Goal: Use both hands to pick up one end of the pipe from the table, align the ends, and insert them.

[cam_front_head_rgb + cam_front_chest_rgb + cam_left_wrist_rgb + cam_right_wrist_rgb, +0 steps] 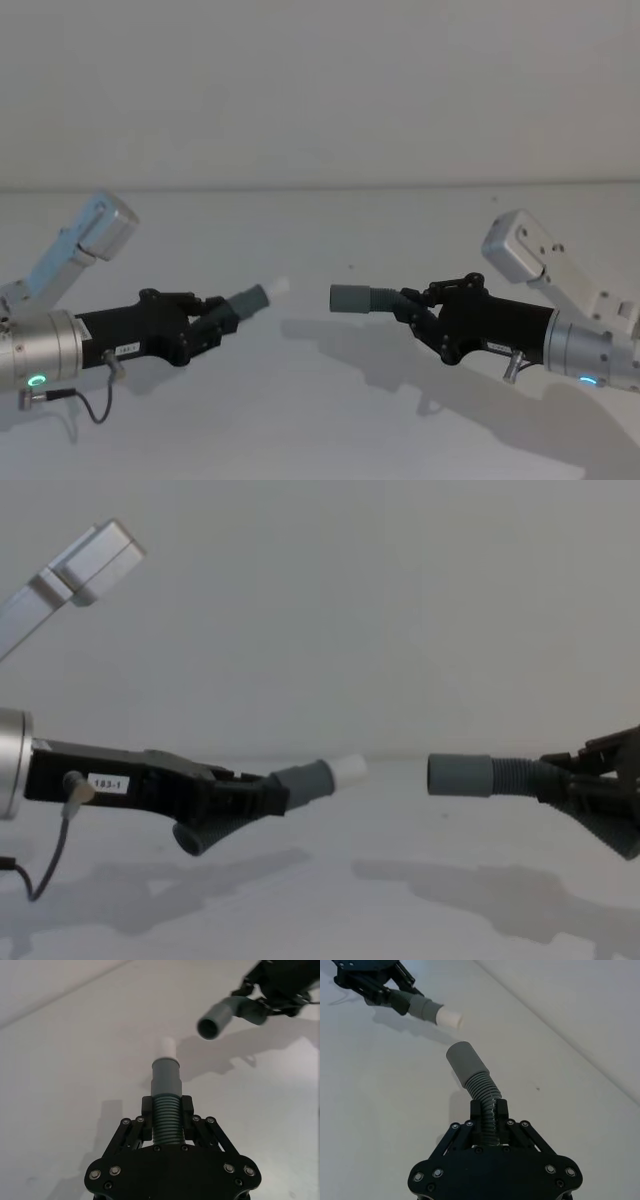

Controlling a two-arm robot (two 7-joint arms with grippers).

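Note:
My left gripper (215,318) (166,1110) is shut on the ribbed body of one pipe piece (166,1125). That piece's grey cuff (247,299) (305,780) carries a white tip (278,287) (350,770) pointing right. Facing it, my right gripper (415,303) (488,1112) is shut on the other bent pipe piece (481,1087). Its open grey cuff (351,298) (460,775) points left. Both pieces hang above the table (320,420). A short gap separates the two ends, and the white tip sits slightly higher than the open cuff in the chest view.
The white table stretches wide under both arms and carries only their shadows. A pale grey wall (320,90) rises behind its far edge. A thin cable (95,405) dangles from my left wrist.

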